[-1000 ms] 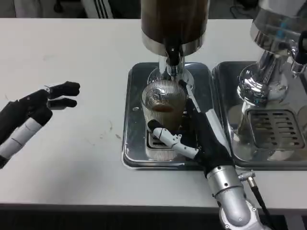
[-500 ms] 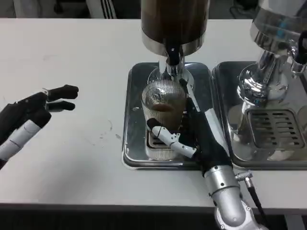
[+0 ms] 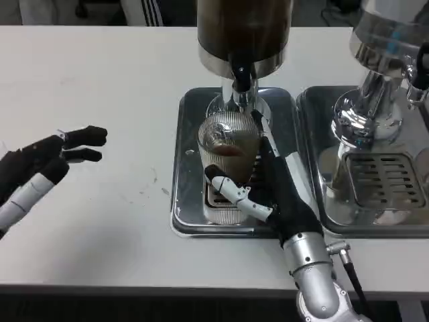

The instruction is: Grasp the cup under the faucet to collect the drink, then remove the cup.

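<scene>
Surface: white table (image 3: pixel 100 221), metal drip tray (image 3: pixel 184 208).
Cup (image 3: pixel 228 151): upright under faucet (image 3: pixel 242 79), part filled.
Right hand (image 3: pixel 268 191): open around the cup.
Left hand (image 3: pixel 40 168): apart, empty, well away.

White table (image 3: pixel 120 67) fills most of view, w/ faint scuffs on top. Front edge runs along bottom, dark strip below it. Beyond far edge: dark floor, pale furniture legs (image 3: pixel 40 10) at top left, black-and-white striped item (image 3: pixel 137 10) beside them. Light even, soft reflections.
</scene>
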Controlling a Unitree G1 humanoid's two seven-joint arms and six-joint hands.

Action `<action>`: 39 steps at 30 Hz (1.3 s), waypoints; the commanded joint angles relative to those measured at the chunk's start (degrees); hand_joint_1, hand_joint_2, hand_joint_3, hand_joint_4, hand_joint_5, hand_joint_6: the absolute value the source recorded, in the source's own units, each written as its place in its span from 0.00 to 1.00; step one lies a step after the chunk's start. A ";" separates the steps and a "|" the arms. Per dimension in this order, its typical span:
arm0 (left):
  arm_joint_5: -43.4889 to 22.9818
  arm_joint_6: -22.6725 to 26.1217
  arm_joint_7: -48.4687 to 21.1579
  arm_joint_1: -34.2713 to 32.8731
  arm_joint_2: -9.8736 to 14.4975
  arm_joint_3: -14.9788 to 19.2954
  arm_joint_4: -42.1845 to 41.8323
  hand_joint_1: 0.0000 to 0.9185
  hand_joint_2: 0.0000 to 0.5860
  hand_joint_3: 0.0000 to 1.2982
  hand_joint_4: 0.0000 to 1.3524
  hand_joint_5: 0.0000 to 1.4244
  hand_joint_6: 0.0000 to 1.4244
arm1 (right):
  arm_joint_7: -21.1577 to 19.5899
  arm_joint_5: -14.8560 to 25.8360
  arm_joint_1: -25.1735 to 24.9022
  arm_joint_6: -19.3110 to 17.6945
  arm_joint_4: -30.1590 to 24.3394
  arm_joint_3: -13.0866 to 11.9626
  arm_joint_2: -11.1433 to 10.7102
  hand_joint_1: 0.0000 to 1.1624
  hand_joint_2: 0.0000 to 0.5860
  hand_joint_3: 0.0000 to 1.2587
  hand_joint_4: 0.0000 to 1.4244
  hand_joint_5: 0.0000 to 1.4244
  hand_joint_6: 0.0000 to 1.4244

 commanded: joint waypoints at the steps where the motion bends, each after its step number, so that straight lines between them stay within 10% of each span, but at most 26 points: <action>1: 0.26 0.93 0.21 1.52 1.29 -0.26 -0.87 0.00 0.19 0.23 0.18 0.21 0.16 | -1.10 -0.20 -0.44 0.67 1.44 0.32 1.25 0.49 0.37 0.00 0.00 0.00 0.02; 39: 0.72 1.86 -0.32 3.18 1.91 -0.87 -1.29 0.00 0.16 0.25 0.20 0.23 0.17 | -23.85 -5.49 -0.06 -5.12 6.18 2.21 4.72 0.58 0.36 0.26 0.36 0.40 0.46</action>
